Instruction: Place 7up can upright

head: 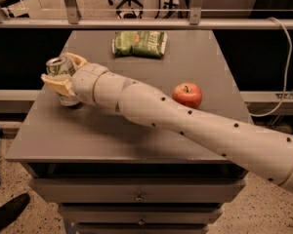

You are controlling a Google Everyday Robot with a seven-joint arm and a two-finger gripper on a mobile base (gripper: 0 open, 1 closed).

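Note:
The 7up can is silvery-white with green lettering. It stands upright near the left edge of the grey table, its base at or just above the tabletop. My gripper is at the table's left side with its tan fingers opening around the can's body, one in front and one behind. The cream arm reaches in from the lower right across the table.
A red apple sits right of centre, close behind my forearm. A green crinkly snack bag lies at the back of the table. Drawers are below the front edge. A rail and a black gap run behind the table.

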